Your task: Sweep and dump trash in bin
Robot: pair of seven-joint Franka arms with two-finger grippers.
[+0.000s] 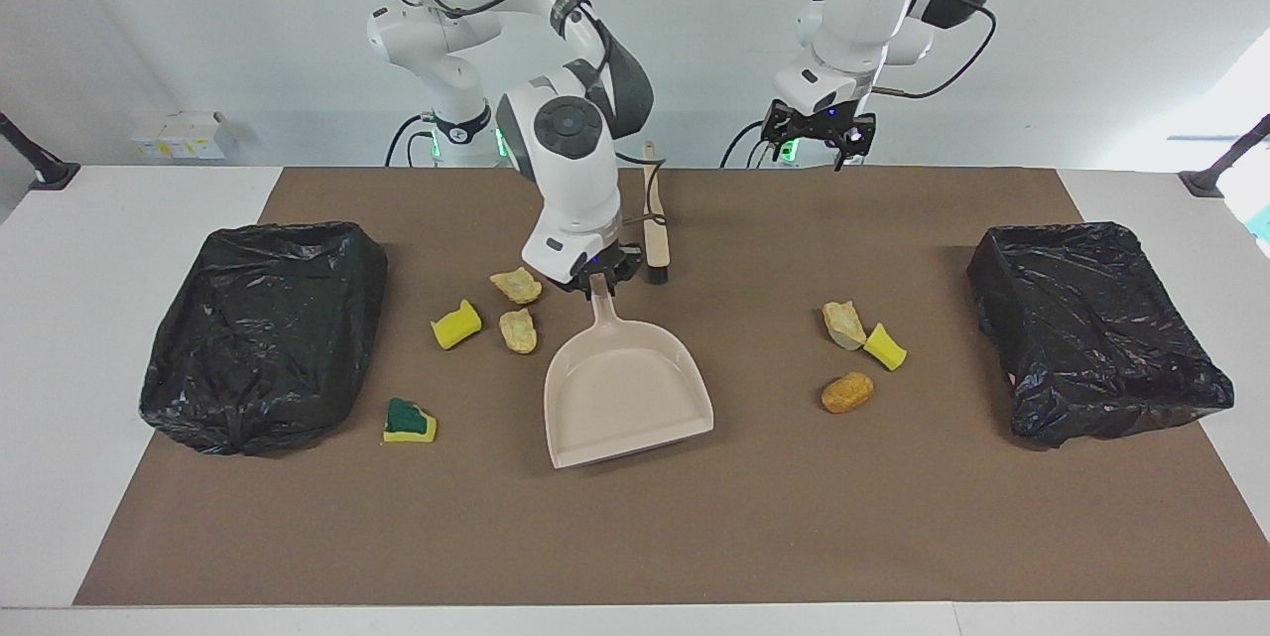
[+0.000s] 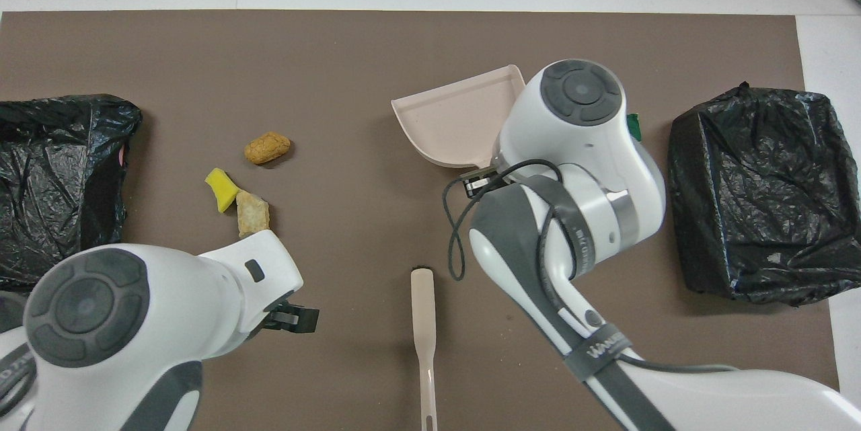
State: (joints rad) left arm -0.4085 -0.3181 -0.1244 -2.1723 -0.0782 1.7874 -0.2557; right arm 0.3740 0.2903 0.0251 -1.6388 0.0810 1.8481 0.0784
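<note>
The beige dustpan (image 1: 625, 393) is held up above mid-table, handle toward the robots; it also shows in the overhead view (image 2: 457, 125). My right gripper (image 1: 598, 281) is raised, gripping the handle's end. Toward the right arm's end lie two pale lumps (image 1: 517, 286) (image 1: 518, 329), a yellow sponge chunk (image 1: 455, 324) and a yellow-and-green sponge (image 1: 409, 421). Toward the left arm's end lie a pale lump (image 1: 843, 323), a yellow chunk (image 1: 884, 346) and an orange-brown lump (image 1: 847, 392). My left gripper (image 1: 819, 142) waits open, raised over the mat's edge nearest the robots.
A black-bagged bin (image 1: 263, 333) stands at the right arm's end and another (image 1: 1096, 333) at the left arm's end. The beige brush (image 1: 654, 219) lies beside the right gripper, nearer to the robots than the dustpan. A brown mat (image 1: 695, 537) covers the table.
</note>
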